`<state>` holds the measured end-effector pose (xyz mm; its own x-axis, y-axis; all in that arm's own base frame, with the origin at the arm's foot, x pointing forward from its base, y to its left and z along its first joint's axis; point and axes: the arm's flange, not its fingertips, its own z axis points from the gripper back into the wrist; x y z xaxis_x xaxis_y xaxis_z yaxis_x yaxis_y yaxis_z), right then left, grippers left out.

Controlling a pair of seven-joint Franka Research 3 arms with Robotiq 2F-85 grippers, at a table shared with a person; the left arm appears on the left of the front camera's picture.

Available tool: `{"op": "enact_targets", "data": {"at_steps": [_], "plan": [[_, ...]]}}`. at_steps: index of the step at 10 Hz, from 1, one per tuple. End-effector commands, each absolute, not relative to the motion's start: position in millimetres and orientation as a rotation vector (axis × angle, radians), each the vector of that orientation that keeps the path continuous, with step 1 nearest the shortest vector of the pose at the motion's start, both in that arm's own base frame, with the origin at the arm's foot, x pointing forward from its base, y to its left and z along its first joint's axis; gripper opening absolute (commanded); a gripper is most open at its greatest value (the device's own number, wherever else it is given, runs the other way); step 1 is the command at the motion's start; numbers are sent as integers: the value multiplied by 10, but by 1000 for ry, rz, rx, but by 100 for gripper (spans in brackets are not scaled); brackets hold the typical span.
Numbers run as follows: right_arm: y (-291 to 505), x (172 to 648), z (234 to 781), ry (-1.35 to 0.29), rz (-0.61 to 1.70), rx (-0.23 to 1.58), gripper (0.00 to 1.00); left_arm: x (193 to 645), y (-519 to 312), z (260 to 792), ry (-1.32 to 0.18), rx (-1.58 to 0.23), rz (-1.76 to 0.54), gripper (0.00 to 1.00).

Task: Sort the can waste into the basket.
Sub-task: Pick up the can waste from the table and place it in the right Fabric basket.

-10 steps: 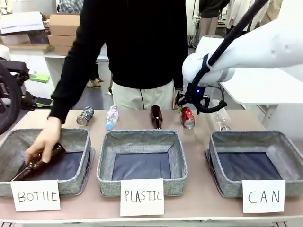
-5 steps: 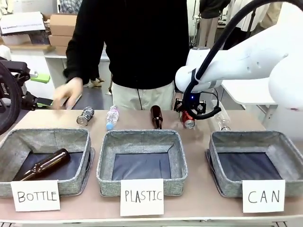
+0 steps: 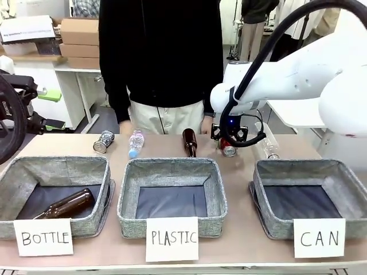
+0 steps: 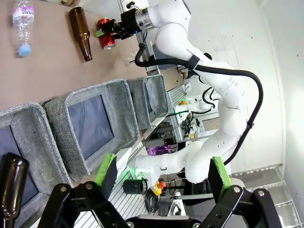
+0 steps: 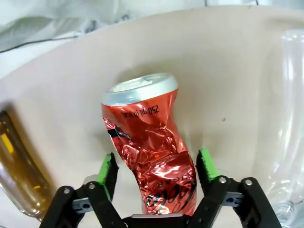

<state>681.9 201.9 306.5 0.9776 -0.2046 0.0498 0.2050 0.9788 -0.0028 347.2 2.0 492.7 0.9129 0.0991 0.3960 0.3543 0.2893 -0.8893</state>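
Note:
The shiny red dented can (image 3: 229,150) lies on the far side of the table, right of the middle. My right gripper (image 3: 228,143) has come down over it. In the right wrist view the red can (image 5: 152,147) sits between the green pads (image 5: 108,171), which do not yet press against its sides, so the gripper is not yet shut on it. The dark can (image 3: 103,140) lies at the far left of the table. The grey basket signed "CAN" (image 3: 309,167) stands at the front right. In the left wrist view my left gripper (image 4: 161,166) is open with nothing in it, and the red can (image 4: 106,40) shows far off.
A brown bottle (image 3: 189,141) lies just left of the red can and a clear bottle (image 3: 266,144) just right of it. A small plastic bottle (image 3: 135,142) lies farther left. The "PLASTIC" basket (image 3: 172,166) and the "BOTTLE" basket (image 3: 57,163) stand in front. A person stands at the far edge.
The person left a brown bottle in the "BOTTLE" basket and drew the hand back. My right gripper came down onto the red can and is closing on it.

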Motion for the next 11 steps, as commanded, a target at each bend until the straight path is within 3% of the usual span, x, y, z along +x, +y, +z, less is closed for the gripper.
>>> {"op": "enact_targets", "data": {"at_steps": [1,2,8,10,11], "plan": [[2022,6863,3088,-49,-204,-15,15,3478,8,4930,-438,-1296,-197,100],[2020,6859,3089,-45,-201,-7,0,3478,8,4930,-438,-1296,-197,100],[1972,6850,3096,-29,-212,-2,0,3478,8,4930,-438,-1296,-197,100],[1848,6615,3502,0,-113,55,0,3478,8,4930,-438,-1296,-197,100],[1659,6219,3979,23,-15,116,0,3478,8,4930,-438,-1296,-197,100]]}}
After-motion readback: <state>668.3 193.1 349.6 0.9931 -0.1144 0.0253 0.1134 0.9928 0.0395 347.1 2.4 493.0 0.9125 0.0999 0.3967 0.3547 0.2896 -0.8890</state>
